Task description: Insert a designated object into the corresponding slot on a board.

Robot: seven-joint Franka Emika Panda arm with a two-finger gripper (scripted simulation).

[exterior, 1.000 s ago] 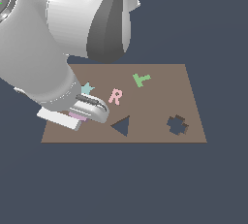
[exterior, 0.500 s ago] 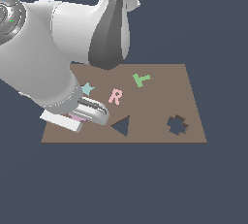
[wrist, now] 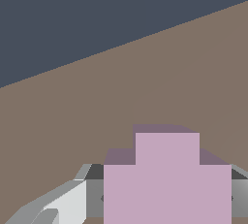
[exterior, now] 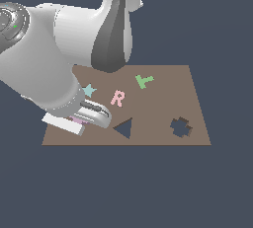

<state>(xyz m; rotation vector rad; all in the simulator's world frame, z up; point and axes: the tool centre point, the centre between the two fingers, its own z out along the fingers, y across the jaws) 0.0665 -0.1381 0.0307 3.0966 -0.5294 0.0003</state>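
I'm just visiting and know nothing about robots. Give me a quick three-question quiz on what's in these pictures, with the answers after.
1. True or false: the mauve piece already sits in the flower-shaped slot.
2. Which loose piece lies nearest the triangular cutout? A) green T B) pink R C) teal star
3. Fill in: the end effector is at the board's ____ end in the exterior view.

Key:
1. False; the slot is empty, and the piece sits between the end effector's fingers at the opposite end.
2. B
3. left
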